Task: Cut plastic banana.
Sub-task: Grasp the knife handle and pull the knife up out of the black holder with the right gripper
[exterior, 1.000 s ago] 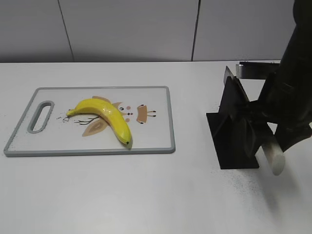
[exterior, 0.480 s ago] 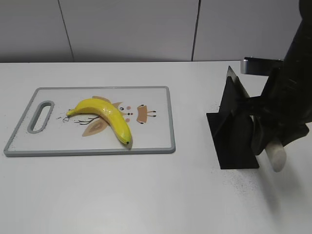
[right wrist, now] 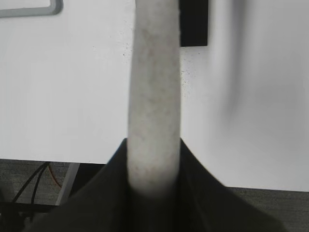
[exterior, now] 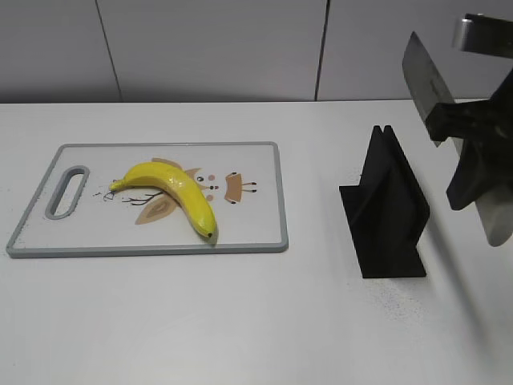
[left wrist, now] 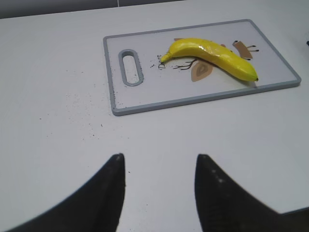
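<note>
A yellow plastic banana (exterior: 172, 192) lies on a grey-rimmed cutting board (exterior: 276, 192) at the left of the table; both show in the left wrist view, banana (left wrist: 212, 55) and board (left wrist: 112, 92). My right gripper (exterior: 473, 172) is shut on the pale handle of a knife (right wrist: 153, 96), held in the air above and right of the black knife stand (exterior: 389, 212). The blade (exterior: 425, 80) points up and left. My left gripper (left wrist: 159, 166) is open and empty over bare table, near the board's handle end.
The black knife stand also shows at the top of the right wrist view (right wrist: 194, 21). The table's near edge runs under the right gripper (right wrist: 48, 162). Bare white table lies between board and stand.
My right gripper has lifted the knife up out of the stand and moved it to the right. The banana and board have not moved.
</note>
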